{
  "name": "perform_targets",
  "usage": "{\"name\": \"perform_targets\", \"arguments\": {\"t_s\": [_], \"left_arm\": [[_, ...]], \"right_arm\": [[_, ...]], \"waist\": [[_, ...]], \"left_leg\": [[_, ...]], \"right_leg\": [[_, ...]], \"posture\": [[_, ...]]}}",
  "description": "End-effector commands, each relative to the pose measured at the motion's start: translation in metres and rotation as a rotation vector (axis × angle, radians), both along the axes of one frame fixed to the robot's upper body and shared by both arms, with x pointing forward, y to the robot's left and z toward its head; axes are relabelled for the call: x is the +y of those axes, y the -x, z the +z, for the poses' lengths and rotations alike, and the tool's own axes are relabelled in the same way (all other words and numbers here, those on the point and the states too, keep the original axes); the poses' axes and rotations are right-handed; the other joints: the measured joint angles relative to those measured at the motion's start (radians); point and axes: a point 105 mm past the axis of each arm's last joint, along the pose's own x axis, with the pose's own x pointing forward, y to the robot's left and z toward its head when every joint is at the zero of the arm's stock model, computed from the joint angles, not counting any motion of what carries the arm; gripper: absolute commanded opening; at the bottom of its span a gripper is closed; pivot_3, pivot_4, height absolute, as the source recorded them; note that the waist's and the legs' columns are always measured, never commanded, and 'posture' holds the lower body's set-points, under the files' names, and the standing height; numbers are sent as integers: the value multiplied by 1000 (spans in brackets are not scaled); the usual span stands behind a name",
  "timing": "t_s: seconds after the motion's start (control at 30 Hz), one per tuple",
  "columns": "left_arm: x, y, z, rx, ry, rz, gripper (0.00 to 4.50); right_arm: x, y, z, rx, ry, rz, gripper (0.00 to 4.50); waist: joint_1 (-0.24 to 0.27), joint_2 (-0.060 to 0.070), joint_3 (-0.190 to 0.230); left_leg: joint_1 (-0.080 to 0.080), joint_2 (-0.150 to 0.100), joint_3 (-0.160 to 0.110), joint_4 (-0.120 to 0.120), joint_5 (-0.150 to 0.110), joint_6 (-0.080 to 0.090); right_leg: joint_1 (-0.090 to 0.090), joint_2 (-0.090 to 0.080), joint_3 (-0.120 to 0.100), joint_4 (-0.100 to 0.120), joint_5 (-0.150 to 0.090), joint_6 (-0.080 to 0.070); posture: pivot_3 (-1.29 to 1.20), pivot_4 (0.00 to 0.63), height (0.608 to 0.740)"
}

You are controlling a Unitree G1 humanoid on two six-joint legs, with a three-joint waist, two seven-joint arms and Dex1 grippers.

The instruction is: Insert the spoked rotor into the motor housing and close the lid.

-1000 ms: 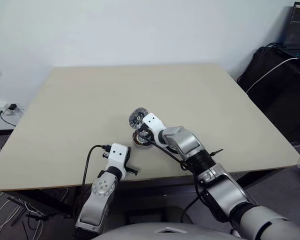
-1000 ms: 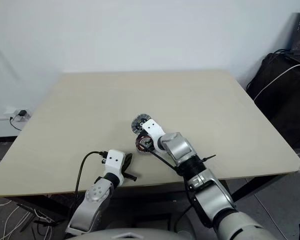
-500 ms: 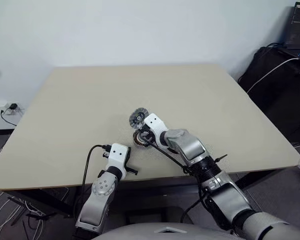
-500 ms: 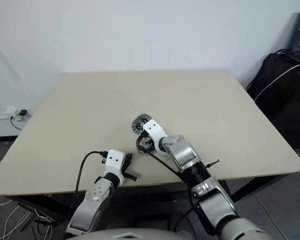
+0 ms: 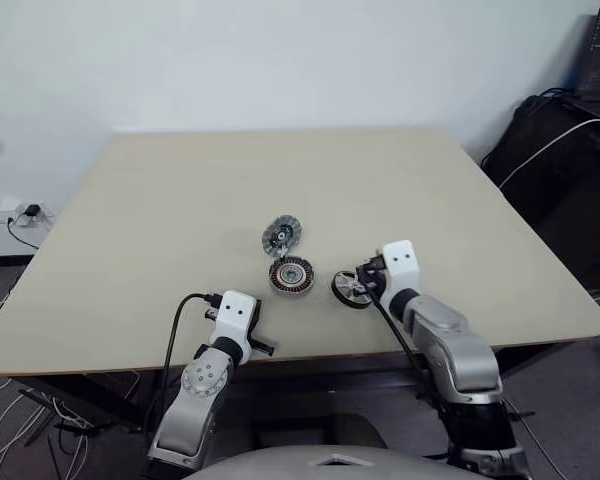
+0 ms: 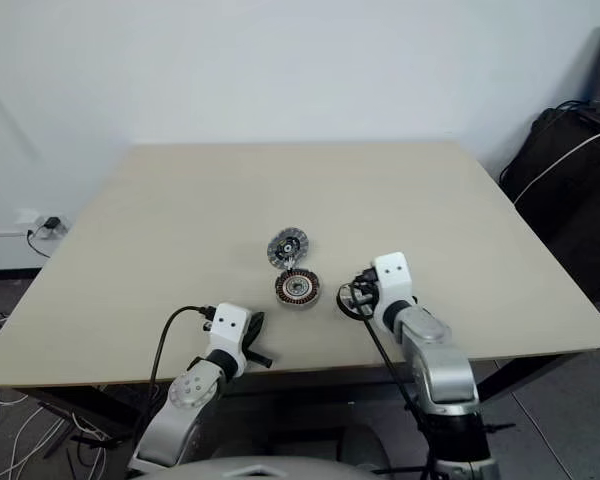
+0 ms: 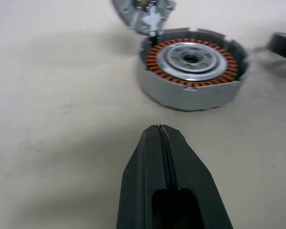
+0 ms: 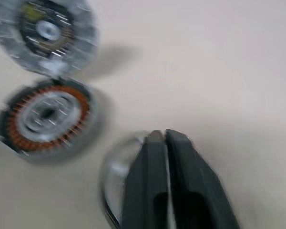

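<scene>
**Rotor at the right claw, housing waiting to its left**

We see the spoked rotor (image 5: 350, 290) on the table (image 5: 180, 200), below the tip of the right gripper (image 5: 364, 284). That claw is narrow, its two black fingers almost together. It seems to hold nothing, though the right wrist view is too blurred for us to be sure.

The motor housing (image 5: 291, 275) sits near, to the robot's left of the rotor, with a strip of bare table between them. Its open face is up, showing the copper windings and pale centre, so its axis stands upright. We judge that the rotor must travel left and come down flat and centred on it.

The lid (image 5: 281, 236) rests just beyond the housing, at its far edge, out of that path.

The left gripper (image 7: 159, 136) is pressed fully closed and empty. It points at the housing from the table's near side, so the right arm is plainly the one placed for the insertion.
</scene>
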Motion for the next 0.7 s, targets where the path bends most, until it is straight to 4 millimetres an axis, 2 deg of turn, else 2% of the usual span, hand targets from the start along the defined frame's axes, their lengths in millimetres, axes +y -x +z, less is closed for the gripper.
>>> {"name": "perform_targets", "arguments": {"t_s": [0.03, 0.2, 0.37, 0.7], "left_arm": [[-7, -5, 11, -38, 6, -42, 0], [-7, -5, 11, -34, 3, -52, 0], [-2, -5, 11, -32, -5, -40, 0], [1, -3, 11, -29, -6, -19, 0]], "right_arm": [[-9, 3, 11, -25, -50, -54, 1247], [-26, 8, -7, 95, -177, -229, 2877], [-31, 11, -18, 183, -284, -292, 2877], [-22, 1, -20, 275, -522, -307, 2877]], "waist": [[-1, 0, 0], [0, 0, 0], [2, 0, 0], [0, 2, 1]], "left_leg": [[0, 0, 0, 0, 0, 0], [0, 0, 0, 0, 0, 0], [-1, 0, 0, 0, 0, 1], [-1, 0, 0, 0, 0, 1]], "right_leg": [[0, 0, 0, 0, 0, 0], [0, 0, 0, 0, 0, 0], [0, 0, 0, 0, 0, 0], [0, 0, 0, 0, 0, 0]], "posture": [[0, 0, 740], [0, 0, 740], [0, 0, 740], [0, 0, 740]]}}
